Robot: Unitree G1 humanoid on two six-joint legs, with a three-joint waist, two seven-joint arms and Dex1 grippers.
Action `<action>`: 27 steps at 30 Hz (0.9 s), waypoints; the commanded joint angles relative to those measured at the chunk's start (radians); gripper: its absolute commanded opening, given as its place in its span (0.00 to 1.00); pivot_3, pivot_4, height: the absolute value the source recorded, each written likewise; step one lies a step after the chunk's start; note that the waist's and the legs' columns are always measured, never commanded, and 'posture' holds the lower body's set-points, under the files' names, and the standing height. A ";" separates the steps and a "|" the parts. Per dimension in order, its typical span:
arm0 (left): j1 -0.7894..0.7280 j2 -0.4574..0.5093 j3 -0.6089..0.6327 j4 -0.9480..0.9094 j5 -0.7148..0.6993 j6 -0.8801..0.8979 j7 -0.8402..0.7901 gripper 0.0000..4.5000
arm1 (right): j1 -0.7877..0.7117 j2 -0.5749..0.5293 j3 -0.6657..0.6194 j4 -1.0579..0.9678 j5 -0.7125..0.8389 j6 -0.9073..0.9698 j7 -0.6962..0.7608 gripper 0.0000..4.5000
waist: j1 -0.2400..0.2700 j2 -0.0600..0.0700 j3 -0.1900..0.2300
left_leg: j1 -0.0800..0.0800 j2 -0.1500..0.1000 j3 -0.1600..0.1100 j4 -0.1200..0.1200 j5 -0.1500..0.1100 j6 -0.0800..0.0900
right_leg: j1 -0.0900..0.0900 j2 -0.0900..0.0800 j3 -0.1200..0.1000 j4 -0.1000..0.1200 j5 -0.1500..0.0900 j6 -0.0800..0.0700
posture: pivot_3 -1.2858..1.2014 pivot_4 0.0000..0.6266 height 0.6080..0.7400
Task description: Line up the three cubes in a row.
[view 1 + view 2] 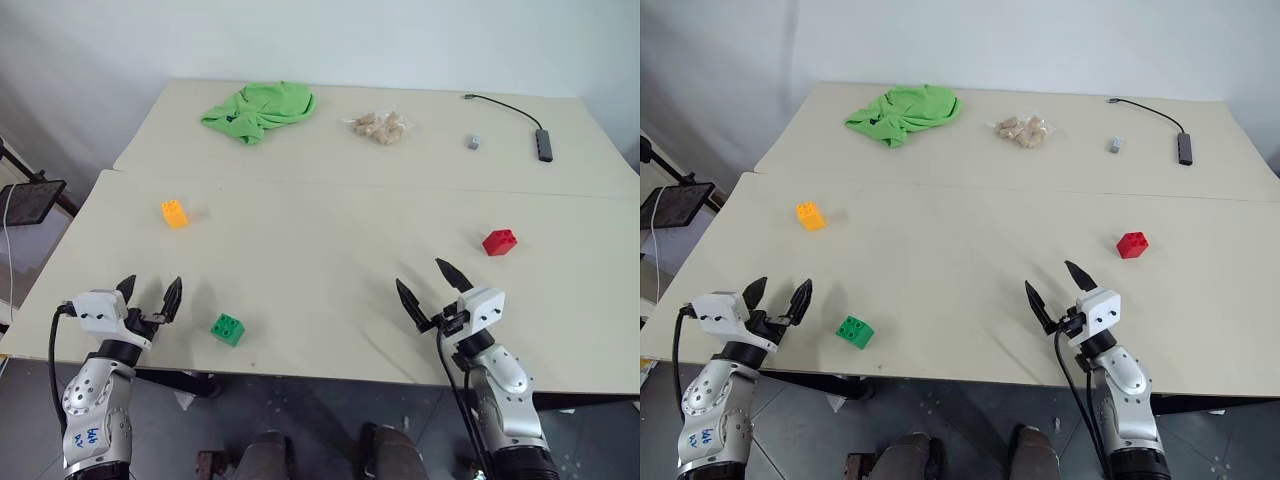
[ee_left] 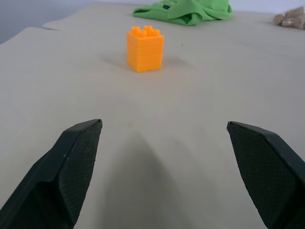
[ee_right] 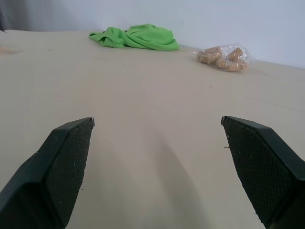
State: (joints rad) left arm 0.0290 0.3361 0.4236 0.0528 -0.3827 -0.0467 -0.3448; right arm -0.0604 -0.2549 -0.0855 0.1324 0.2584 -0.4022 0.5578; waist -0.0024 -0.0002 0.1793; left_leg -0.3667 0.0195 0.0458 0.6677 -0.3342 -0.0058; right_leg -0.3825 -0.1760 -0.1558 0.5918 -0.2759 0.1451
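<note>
Three studded cubes lie apart on the near beige table. The orange-yellow cube (image 1: 174, 213) sits at the left, and it stands straight ahead of the left gripper's fingers in the left wrist view (image 2: 145, 48). Near the front edge lies the green cube (image 1: 228, 328), just right of my left gripper (image 1: 150, 294), which is open and empty. The red cube (image 1: 499, 241) rests at the right, a little beyond and right of my right gripper (image 1: 428, 283), also open and empty.
On the far table lie a green cloth (image 1: 259, 109), a clear bag of beige pieces (image 1: 379, 126), a tiny grey block (image 1: 474, 142) and a dark adapter with a cable (image 1: 542, 143). A seam (image 1: 330, 183) separates the two tables. A dark stand (image 1: 28, 200) is left of the table.
</note>
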 commanded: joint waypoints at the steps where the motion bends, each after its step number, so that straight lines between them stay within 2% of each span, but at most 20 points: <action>1: 0.011 0.013 0.008 -0.035 0.017 -0.002 0.016 0.99 | -0.004 -0.009 -0.009 -0.037 0.020 -0.001 0.010 1.00 | 0.000 0.000 0.000 | 0.000 0.000 0.000 0.000 0.000 0.000 | 0.000 0.000 0.000 0.000 0.000 0.000 | 0.52 0.24 1.00; 8: 0.022 -0.008 0.012 -0.088 -0.066 -0.008 -0.043 0.99 | 0.002 -0.010 -0.007 -0.077 0.051 0.034 0.025 1.00 | 0.000 0.000 0.000 | 0.000 0.000 0.000 0.000 0.000 0.000 | 0.000 0.000 0.000 0.000 0.000 0.000 | 0.52 0.24 1.00; 11: -0.011 -0.001 -0.001 -0.129 -0.121 0.030 -0.070 0.99 | 0.008 -0.025 -0.029 -0.161 0.106 0.090 0.025 1.00 | 0.002 0.000 0.000 | 0.000 0.000 0.000 0.000 0.000 0.000 | 0.000 0.000 0.000 0.000 0.000 0.000 | 0.52 0.24 1.00; 16: -0.129 0.079 -0.118 -0.153 -0.156 0.116 -0.246 0.99 | 0.108 -0.138 -0.192 -0.401 0.229 0.227 -0.016 1.00 | 0.029 0.000 0.000 | -0.002 0.000 -0.001 0.002 0.000 0.000 | 0.000 0.000 0.000 0.000 0.000 0.000 | 0.52 0.24 1.00; 19: -0.218 0.149 -0.219 -0.124 -0.136 0.141 -0.409 0.99 | 0.250 -0.190 -0.374 -0.473 0.268 0.264 -0.051 1.00 | 0.034 0.000 0.000 | -0.002 -0.001 0.000 0.001 0.000 0.000 | 0.000 0.000 0.000 -0.001 0.000 0.000 | 0.52 0.24 1.00; 23: -0.322 0.222 -0.320 -0.124 -0.136 0.186 -0.577 0.99 | 0.425 -0.173 -0.563 -0.407 0.272 0.255 -0.085 1.00 | 0.031 0.000 0.000 | -0.002 -0.001 0.001 -0.001 0.000 0.000 | 0.000 0.000 0.000 -0.002 0.000 0.000 | 0.52 0.24 1.00; 27: -0.389 0.237 -0.373 -0.124 -0.144 0.224 -0.663 0.99 | 0.497 -0.173 -0.600 -0.340 0.237 0.263 -0.079 1.00 | 0.014 0.001 -0.001 | 0.001 0.000 0.005 -0.001 0.000 0.000 | 0.000 0.001 0.003 -0.002 0.000 0.000 | 0.52 0.24 1.00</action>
State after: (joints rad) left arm -0.3468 0.5672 0.0604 -0.0569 -0.5118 0.1711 -0.9747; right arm 0.4381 -0.4223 -0.6611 -0.1956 0.5030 -0.1310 0.4845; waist 0.0118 0.0011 0.1786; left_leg -0.3649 0.0198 0.0518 0.6660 -0.3345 -0.0053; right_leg -0.3828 -0.1743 -0.1513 0.5901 -0.2759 0.1450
